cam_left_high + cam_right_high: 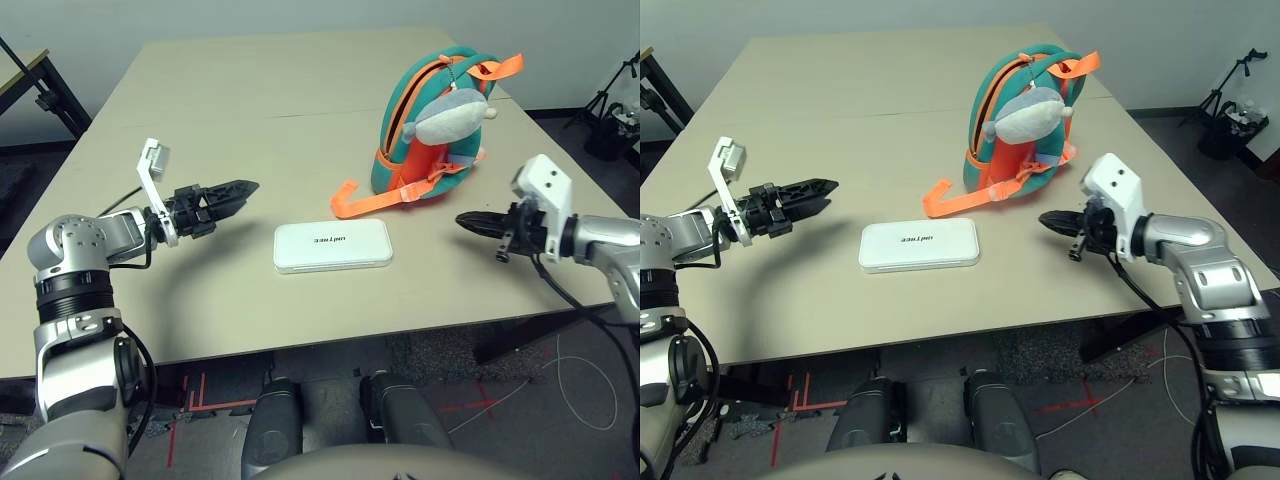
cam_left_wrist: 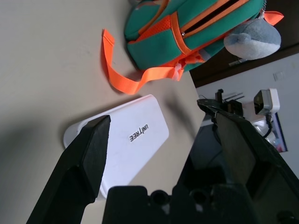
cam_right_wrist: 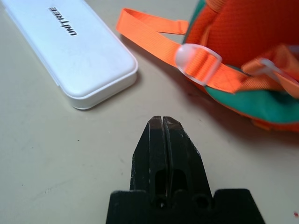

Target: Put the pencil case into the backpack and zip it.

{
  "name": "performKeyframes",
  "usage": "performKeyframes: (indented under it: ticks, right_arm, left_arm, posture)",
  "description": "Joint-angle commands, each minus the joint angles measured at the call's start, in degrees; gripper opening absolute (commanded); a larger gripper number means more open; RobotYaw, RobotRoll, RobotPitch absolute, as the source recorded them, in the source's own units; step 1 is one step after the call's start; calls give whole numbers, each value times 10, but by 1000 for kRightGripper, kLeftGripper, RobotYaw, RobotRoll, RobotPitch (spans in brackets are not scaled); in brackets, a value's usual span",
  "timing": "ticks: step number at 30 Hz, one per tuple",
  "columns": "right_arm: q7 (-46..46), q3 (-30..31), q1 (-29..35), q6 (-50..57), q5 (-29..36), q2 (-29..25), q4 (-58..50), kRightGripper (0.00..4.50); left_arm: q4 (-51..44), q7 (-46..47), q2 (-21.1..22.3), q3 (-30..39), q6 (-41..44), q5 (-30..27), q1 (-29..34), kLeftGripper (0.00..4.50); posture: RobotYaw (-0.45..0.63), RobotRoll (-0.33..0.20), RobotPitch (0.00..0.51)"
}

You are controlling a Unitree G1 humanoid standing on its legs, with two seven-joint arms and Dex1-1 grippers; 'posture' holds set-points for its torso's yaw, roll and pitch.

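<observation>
Both claws flank the pencil case point(image 1: 332, 246), neither touching it.

A lab: bare table point(image 1: 250, 90), floor tape marks point(image 1: 190, 395), tripod point(image 1: 605, 95).

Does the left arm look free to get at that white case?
Probably yes: the open left end effector hovers beside the case, with only bare table between them.

Head stereo pair, two wrist close-ups
</observation>
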Motion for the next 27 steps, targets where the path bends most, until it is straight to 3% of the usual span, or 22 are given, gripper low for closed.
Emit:
performKeyframes:
  ticks: [1, 9, 14, 27]
  right_arm:
    - [10, 31, -15, -30, -34, 2, 33, 49]
    - [1, 54, -47, -92, -79, 34, 100, 49]
    - [-4, 56, -55, -113, -93, 47, 124, 49]
    - [-27, 68, -95, -186, -146, 78, 220, 49]
  left_arm:
    - [2, -76, 22, -47, 1, -1, 6, 4500]
    - [33, -233, 67, -134, -46, 21, 20, 4500]
    - [76, -280, 78, -173, -74, 55, 15, 4500]
    - [207, -299, 33, -222, -154, 161, -31, 4500]
  posture:
    - [-94, 0, 76]
    - [-98, 0, 81]
    - [-98, 0, 81]
    - [-96, 0, 76]
